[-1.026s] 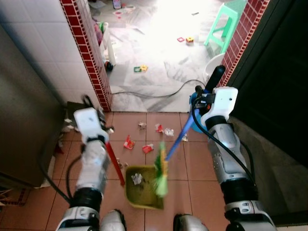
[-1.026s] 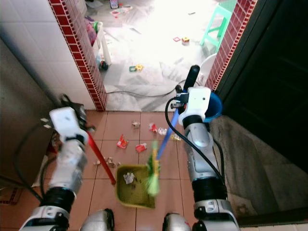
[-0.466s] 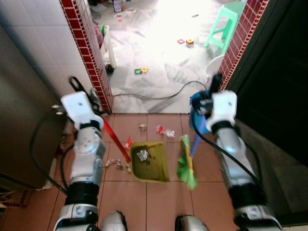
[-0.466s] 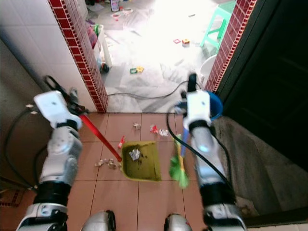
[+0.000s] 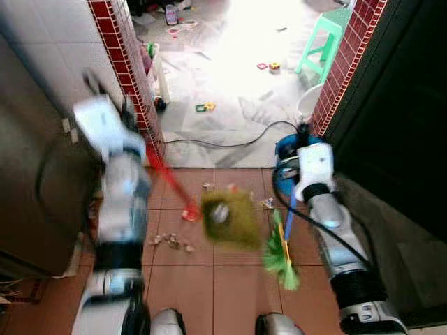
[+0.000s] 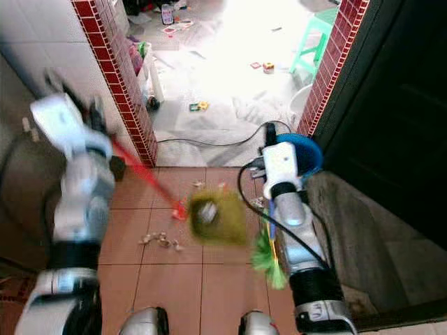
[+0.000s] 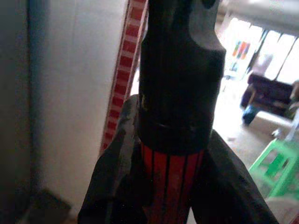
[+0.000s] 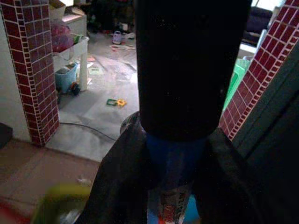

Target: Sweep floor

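At nine o'clock a grey cabinet (image 5: pixel 35 174) flanks the robot, with a red-brick pillar (image 5: pixel 129 77) rising at eleven. The left gripper (image 7: pixel 175 154), raised beside that pillar, has its fingers (image 7: pixel 112 182) clenched around the red handle (image 5: pixel 167 185) of a yellow-green dustpan (image 5: pixel 227 220), which hangs blurred above the terracotta tiled floor (image 5: pixel 230 286) with a scrap of paper (image 5: pixel 221 213) in it. Crumbs of litter (image 5: pixel 171 241) lie on the tiles at about ten o'clock, just below the handle. More scraps (image 5: pixel 266 203) sit near twelve o'clock. To the right, the right gripper (image 8: pixel 175 168) has its fingers (image 8: pixel 117 182) closed on the blue stick of a broom (image 5: pixel 283 251), whose green bristles rest on the tiles at one o'clock. A blue bucket (image 5: pixel 286 150) stands behind the right arm. A black cable (image 5: pixel 230 143) crosses the doorway at twelve; beyond it, toys (image 5: pixel 204 107) dot the pale floor and a green stool (image 5: pixel 325 42) stands at one o'clock beside a second brick pillar (image 5: pixel 346 63).
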`<state>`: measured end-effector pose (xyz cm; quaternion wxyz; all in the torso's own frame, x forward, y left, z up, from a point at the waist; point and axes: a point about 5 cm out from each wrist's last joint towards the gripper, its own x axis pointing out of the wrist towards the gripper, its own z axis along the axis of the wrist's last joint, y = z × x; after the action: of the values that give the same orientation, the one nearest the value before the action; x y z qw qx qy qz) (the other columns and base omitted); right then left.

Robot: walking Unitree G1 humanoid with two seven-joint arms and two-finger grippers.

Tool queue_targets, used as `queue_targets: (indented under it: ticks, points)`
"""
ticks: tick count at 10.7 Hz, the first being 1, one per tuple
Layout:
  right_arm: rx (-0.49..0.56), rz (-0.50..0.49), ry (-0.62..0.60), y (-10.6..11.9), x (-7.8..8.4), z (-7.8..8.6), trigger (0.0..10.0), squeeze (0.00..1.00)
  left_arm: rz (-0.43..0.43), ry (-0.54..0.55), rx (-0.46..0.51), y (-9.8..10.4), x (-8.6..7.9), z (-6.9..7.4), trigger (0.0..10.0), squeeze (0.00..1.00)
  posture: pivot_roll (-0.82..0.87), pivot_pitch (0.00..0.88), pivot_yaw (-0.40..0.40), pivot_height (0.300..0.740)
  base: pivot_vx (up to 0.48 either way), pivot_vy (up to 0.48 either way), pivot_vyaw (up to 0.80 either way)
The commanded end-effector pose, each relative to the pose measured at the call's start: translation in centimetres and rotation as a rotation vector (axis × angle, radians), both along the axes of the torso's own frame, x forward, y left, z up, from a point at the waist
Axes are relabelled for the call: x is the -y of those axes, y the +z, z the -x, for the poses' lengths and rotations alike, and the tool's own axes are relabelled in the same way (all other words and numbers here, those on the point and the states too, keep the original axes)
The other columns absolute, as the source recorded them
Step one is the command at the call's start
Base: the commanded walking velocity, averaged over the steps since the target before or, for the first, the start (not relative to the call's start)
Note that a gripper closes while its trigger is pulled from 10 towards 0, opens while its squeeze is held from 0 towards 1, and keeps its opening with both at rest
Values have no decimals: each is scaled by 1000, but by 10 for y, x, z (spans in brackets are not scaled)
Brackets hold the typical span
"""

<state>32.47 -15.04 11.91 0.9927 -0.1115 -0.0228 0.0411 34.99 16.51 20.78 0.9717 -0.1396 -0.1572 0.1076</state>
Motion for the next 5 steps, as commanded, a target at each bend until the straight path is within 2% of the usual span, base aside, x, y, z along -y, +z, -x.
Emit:
queue_targets:
  ticks: [1,3,4,5]
  points:
    - [-32,-25,-18,-7,2,3,10000,0,8,29,99,25,-8,3,10000,0,-112,25,69,740,0,0,0]
    - [-44,-43,-31,-6,3,2,10000,0,21,33,91,23,-8,2,10000,0,-116,28,71,740,0,0,-750]
    - [-40,-36,-21,-5,2,1,10000,0,84,23,63,15,-7,2,10000,0,-118,30,69,740,0,0,-800]
    - [-37,-37,-15,-5,1,1,10000,0,101,22,68,15,-8,2,10000,0,-120,31,67,740,0,0,-800]
